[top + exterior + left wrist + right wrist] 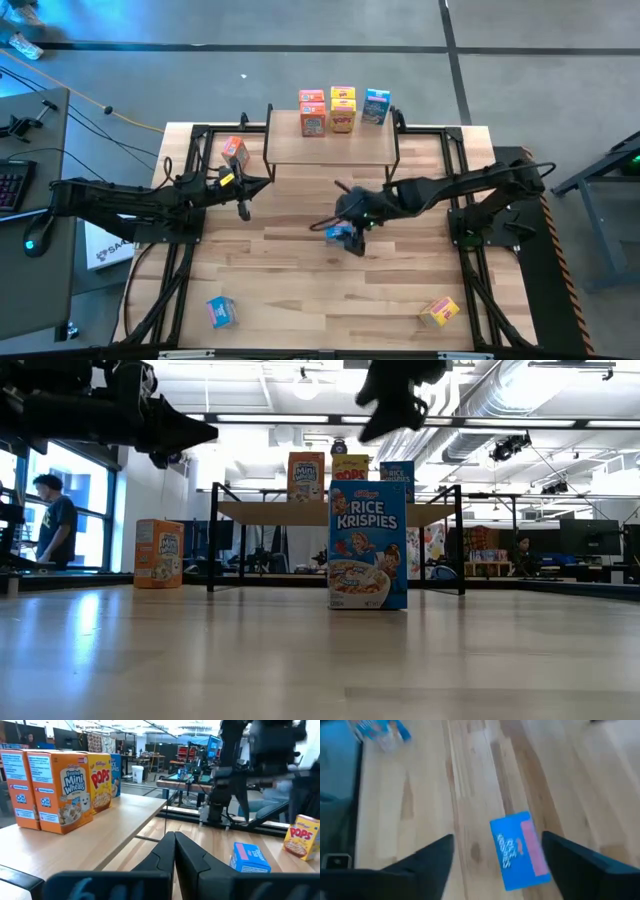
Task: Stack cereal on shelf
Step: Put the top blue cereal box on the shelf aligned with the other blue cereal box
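On your far left, an orange Mini-Wheats cereal box (235, 152) stands upright on the large pale wooden tabletop (300, 290), left of the shelf and apart from it. Nearer you on that side, a blue cereal box (220, 311) stands upright by the near edge. The left gripper (244, 194) hangs just right of the orange box and short of the shelf's left end, its two dark fingers (175, 852) pressed together with nothing between them.

The low light-wood shelf on thin black legs (330, 148) sits at the far middle. Along its far edge you have a tight row: orange boxes (312, 112), yellow Pops boxes (343, 109) and, at the right end, one blue box (376, 106).

Near the table's centre, in front of the shelf, the blue Rice Krispies box (367, 545) stands upright on the wood. The right gripper (352, 228) is directly above it, fingers (427, 855) spread wide on either side of the box top and not touching it. The low view shows clear air between gripper and box, which the high view hides under the arm.

On your near right, a yellow Pops box (439, 311) stands upright, turned at an angle, by the near edge. The low view shows a person (52, 520) beyond the table at the left.
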`<state>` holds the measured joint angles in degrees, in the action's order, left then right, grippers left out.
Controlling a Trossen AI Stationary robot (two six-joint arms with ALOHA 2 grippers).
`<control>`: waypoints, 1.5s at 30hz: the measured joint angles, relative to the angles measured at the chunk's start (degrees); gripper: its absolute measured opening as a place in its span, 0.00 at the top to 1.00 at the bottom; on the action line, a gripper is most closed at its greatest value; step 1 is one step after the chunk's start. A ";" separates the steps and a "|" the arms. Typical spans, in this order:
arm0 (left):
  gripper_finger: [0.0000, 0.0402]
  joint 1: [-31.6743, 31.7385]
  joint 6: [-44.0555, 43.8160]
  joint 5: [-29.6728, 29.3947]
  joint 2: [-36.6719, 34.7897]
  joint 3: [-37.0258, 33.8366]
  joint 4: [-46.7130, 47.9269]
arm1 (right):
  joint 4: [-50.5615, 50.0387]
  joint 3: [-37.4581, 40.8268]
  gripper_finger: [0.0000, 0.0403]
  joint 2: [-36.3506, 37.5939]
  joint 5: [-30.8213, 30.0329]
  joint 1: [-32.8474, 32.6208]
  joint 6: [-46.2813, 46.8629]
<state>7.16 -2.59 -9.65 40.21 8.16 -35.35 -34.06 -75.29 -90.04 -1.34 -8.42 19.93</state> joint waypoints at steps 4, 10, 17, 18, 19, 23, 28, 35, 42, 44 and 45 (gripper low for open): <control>1.00 0.00 -0.12 0.00 0.02 0.00 0.34 | -0.48 -0.02 0.18 -2.64 -0.63 -0.38 -0.47; 1.00 0.00 -0.13 -0.07 0.02 0.00 1.27 | -1.79 -0.11 0.17 -5.22 -2.79 -0.24 -5.90; 1.00 0.00 -0.13 -0.22 0.02 0.00 2.12 | -3.08 -0.11 0.17 -7.91 -3.08 -0.22 -8.41; 1.00 0.00 -0.03 -0.43 0.04 0.00 2.22 | -3.12 -0.11 0.17 -8.28 -3.07 -0.23 -8.44; 1.00 0.00 0.14 -0.49 0.04 0.00 2.25 | -3.41 -0.09 0.17 -8.51 -3.07 -0.23 -8.59; 1.00 0.00 -0.14 -1.29 0.04 0.00 2.71 | -4.10 -0.09 0.20 -9.02 -4.44 -0.21 -8.89; 1.00 0.00 -0.15 -1.29 0.04 0.00 3.02 | -4.09 -0.09 0.32 -9.39 -4.21 0.17 -8.32; 1.00 0.00 -0.15 -1.29 0.04 0.00 3.02 | -4.05 -0.09 0.50 -9.39 -3.61 0.56 -8.04; 1.00 0.00 -0.17 -1.29 0.04 0.00 3.02 | -3.46 -0.09 0.57 -8.65 -3.59 0.56 -8.38; 1.00 0.00 -0.17 -1.29 0.04 0.00 3.02 | -2.89 -0.09 0.57 -7.62 -3.59 0.56 -8.38; 1.00 0.00 -0.17 -1.29 0.04 0.02 3.02 | -2.50 -0.09 0.57 -6.79 -3.59 0.56 -8.40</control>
<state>7.16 -2.76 -10.94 40.25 8.19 -32.34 -36.56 -75.37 -96.83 -4.93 -7.86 11.54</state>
